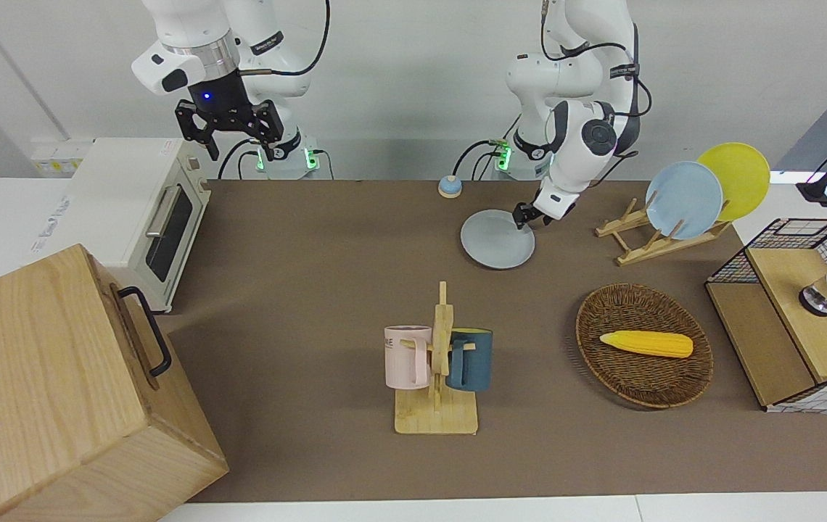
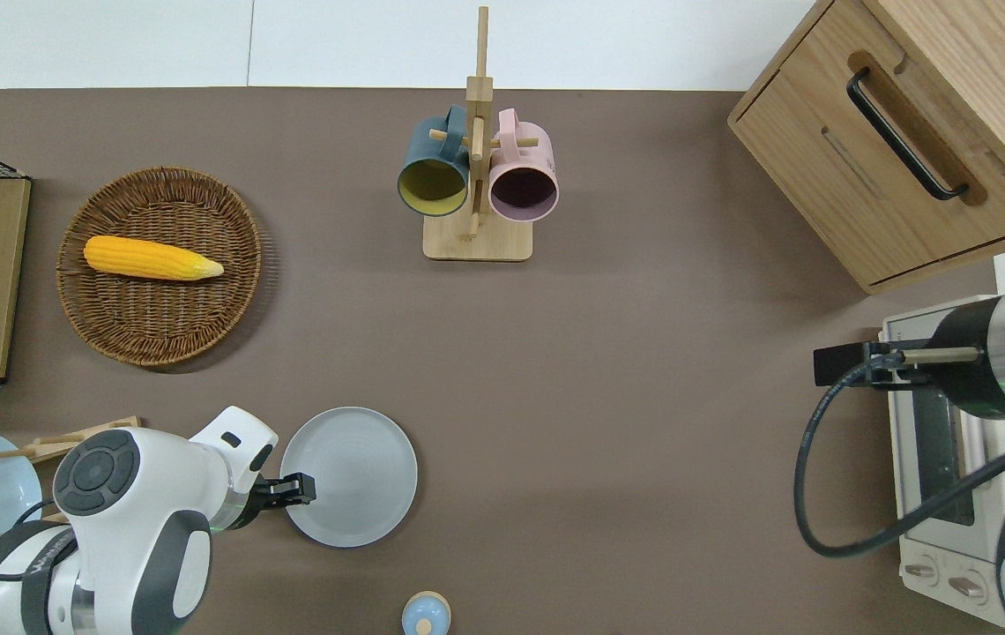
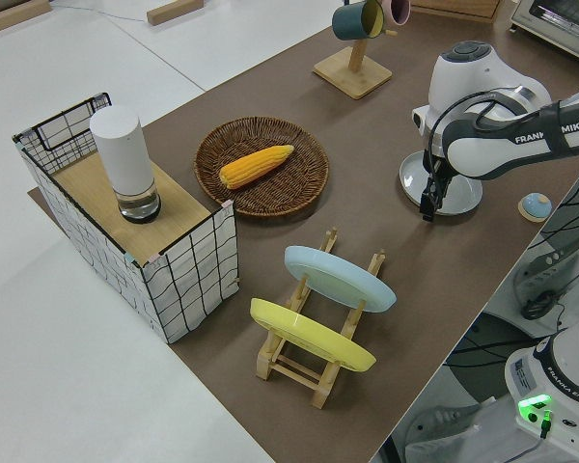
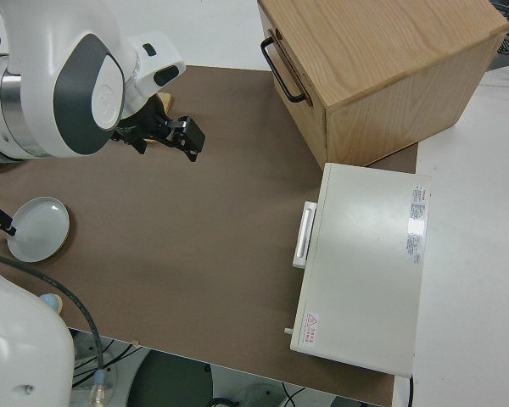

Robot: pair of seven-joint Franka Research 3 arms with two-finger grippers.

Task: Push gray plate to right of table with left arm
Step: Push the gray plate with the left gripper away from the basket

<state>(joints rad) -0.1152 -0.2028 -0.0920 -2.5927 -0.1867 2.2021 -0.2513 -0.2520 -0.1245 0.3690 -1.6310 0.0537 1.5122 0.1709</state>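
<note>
The gray plate [image 1: 497,241] lies flat on the brown table [image 1: 312,290], close to the robots and toward the left arm's end; it also shows in the overhead view [image 2: 357,476]. My left gripper [image 1: 524,217] is mostly open and low at the plate's rim on the side toward the left arm's end. In the overhead view the left gripper [image 2: 301,488] overlaps that rim. The left side view shows the left gripper [image 3: 427,205] pointing down at the plate [image 3: 463,196]. My right gripper [image 1: 228,136] is parked and open.
A mug rack [image 2: 476,176] stands mid-table, farther from the robots. A wicker basket with corn [image 2: 159,265] and a plate rack with sky-blue and yellow plates [image 1: 682,203] are at the left arm's end. A toaster oven [image 1: 145,210] and wooden cabinet [image 1: 58,391] are at the right arm's end.
</note>
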